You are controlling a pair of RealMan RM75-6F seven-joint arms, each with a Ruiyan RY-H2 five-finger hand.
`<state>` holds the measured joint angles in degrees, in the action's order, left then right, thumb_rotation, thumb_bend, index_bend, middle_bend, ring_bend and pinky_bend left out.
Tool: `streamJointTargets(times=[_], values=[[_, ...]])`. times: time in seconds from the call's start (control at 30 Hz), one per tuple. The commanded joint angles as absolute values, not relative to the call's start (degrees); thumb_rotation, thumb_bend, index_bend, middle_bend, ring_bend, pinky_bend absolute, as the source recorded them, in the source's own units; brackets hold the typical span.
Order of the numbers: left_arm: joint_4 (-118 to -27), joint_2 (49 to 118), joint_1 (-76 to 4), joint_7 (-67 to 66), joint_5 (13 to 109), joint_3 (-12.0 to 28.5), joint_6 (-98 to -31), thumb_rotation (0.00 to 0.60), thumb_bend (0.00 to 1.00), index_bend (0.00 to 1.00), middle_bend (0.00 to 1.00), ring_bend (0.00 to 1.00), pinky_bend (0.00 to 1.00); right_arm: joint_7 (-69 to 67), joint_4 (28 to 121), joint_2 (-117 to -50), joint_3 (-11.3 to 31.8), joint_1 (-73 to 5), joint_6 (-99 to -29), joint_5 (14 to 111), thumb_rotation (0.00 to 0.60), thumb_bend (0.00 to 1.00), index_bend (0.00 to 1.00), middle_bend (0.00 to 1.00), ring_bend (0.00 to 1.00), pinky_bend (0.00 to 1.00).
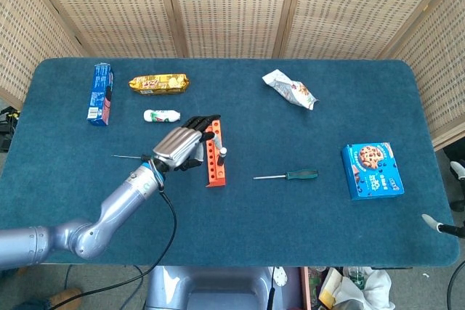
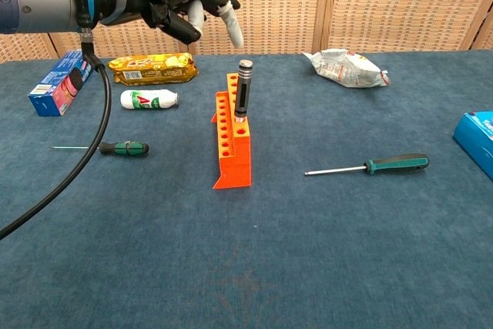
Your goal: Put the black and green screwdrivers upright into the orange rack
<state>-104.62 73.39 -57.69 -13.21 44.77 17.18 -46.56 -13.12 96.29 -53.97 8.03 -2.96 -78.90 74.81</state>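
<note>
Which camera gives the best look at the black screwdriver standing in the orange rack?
The chest view: the black screwdriver stands upright in the orange rack, its whole handle seen side-on. In the head view it is seen from above, a small foreshortened nub beside the left robot hand.
</note>
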Motion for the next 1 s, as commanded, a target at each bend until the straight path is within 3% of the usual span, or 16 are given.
streamJointTargets(times=[0.03, 1.0], values=[[-104.64, 73.83, -58.06, -13.34, 44.24, 16.84, -47.42, 0.6, 1.0, 0.39, 0.0, 0.0, 0.0, -13.16, 96.32, -53.94, 8.06, -2.95, -78.97, 74.82, 0.6, 0.0, 0.0, 0.0, 0.0, 0.0], [-103.71, 75.33, -60.16, -14.99, 41.0, 14.22, -48.84, 0.6, 1.0, 0.41, 0.0, 0.0, 0.0, -13.5, 96.3, -53.81, 7.89, -2.93, -78.81, 74.96, 0.6, 0.0, 0.0, 0.0, 0.0, 0.0]])
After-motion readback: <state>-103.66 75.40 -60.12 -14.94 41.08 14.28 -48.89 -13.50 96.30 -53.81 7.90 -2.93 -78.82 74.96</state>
